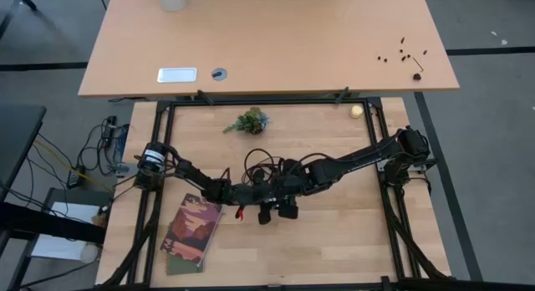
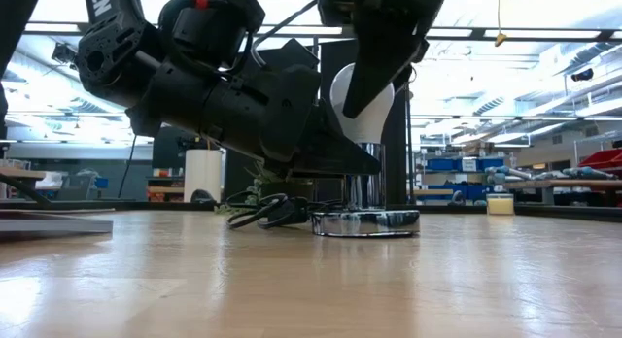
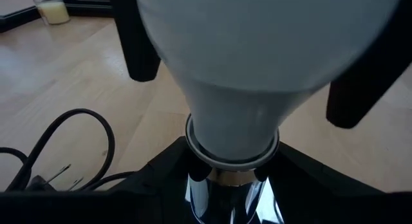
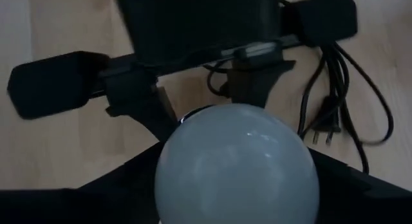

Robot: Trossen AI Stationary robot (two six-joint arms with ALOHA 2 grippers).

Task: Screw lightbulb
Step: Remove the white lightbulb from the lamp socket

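The white frosted lightbulb (image 2: 356, 103) stands upright on the chrome socket post (image 2: 364, 187) of a flat round silver disc (image 2: 364, 221) that rests on the table's middle. My left gripper (image 2: 352, 163) reaches in level and is shut on the post just under the bulb. My right gripper (image 2: 375, 74) comes down from above and is shut on the bulb's globe. In the high view both grippers (image 1: 269, 199) cover the bulb. The black cord (image 2: 267, 212) lies coiled beside the disc. My left gripper pinches the chrome socket post (image 3: 226, 184) between its two fingers (image 3: 161, 182), just below the bulb's neck. The fingers come in level from the table's left and lie across the post. The disc stays flat on the table. My right gripper pinches the bulb's wide globe (image 3: 193, 50) between its two fingers (image 3: 136, 44), one on each side. The fingers point down from above along the bulb's sides. The bulb stands upright with its neck (image 3: 232, 137) at the socket's rim.
A book (image 1: 192, 232) lies at the near left. A small plant (image 1: 248, 121) and a pale yellow round object (image 1: 357, 111) sit near the far edge. The cord and plug (image 4: 335, 114) lie on the far side of the socket. Black frame rails (image 1: 380, 157) border the table.
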